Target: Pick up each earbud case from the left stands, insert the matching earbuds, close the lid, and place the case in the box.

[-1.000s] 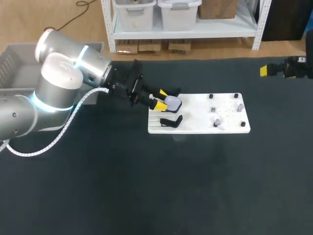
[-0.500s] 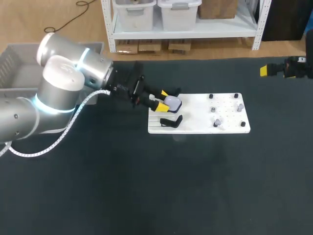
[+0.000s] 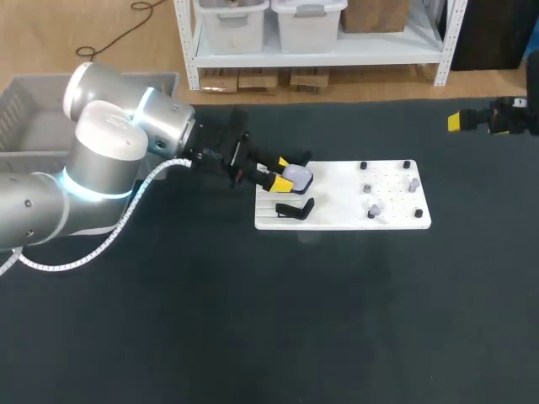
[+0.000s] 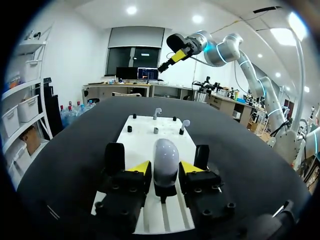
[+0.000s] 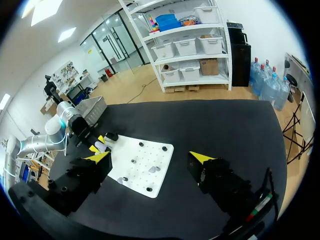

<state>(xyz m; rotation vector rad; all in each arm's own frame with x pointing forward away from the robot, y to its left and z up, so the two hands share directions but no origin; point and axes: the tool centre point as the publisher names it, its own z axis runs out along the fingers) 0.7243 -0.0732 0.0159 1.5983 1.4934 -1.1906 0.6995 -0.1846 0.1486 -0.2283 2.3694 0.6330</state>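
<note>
left pincer open, yellow tips straddling the white earbud case, case upright on the white board. right pincer open wide, well apart, board ahead of it.

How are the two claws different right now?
The left claw is low, at the white case on the board; the right claw hangs in the air, well away from the board. The right claw is wide open and empty. Both have yellow tips.
</note>
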